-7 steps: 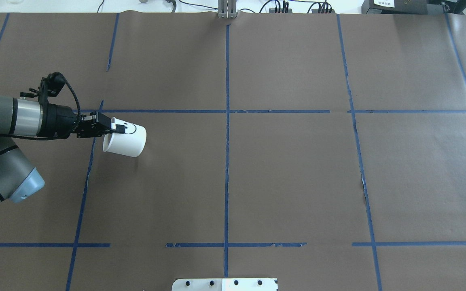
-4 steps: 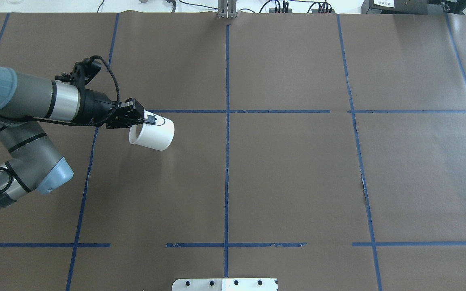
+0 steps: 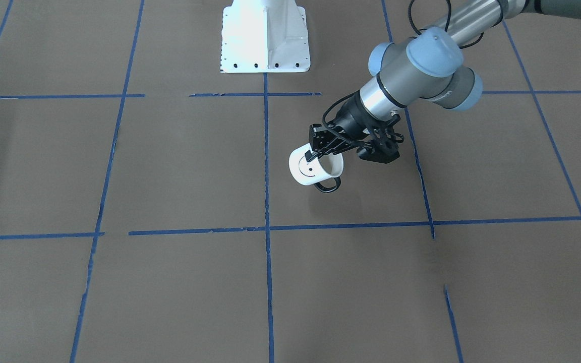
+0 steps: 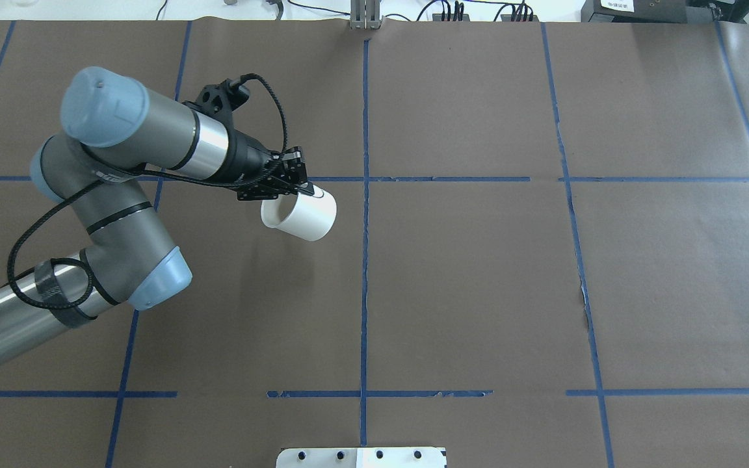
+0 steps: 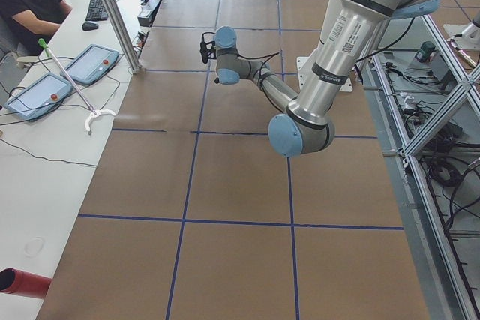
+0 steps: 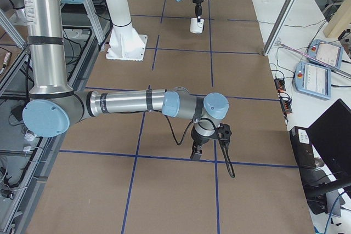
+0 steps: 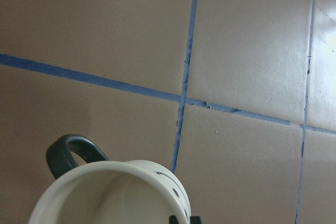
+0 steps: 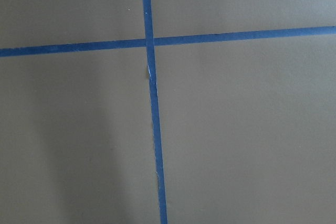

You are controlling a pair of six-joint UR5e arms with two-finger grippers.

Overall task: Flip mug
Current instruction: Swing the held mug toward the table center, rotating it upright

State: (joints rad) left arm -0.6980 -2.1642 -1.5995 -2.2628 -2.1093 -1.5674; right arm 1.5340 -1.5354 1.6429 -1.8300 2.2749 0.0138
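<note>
One mug (image 4: 306, 220) hangs rim-pinched in the left claw (image 4: 308, 191) above blue tape lines (image 4: 365, 292) (right claw (image 6: 195, 155): open, empty).

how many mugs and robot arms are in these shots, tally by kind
mug: 1
robot arms: 2 (left arm, right arm)
total: 3

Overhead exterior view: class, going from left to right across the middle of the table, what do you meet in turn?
left arm → mug → centre blue tape line → torn blue tape line
</note>
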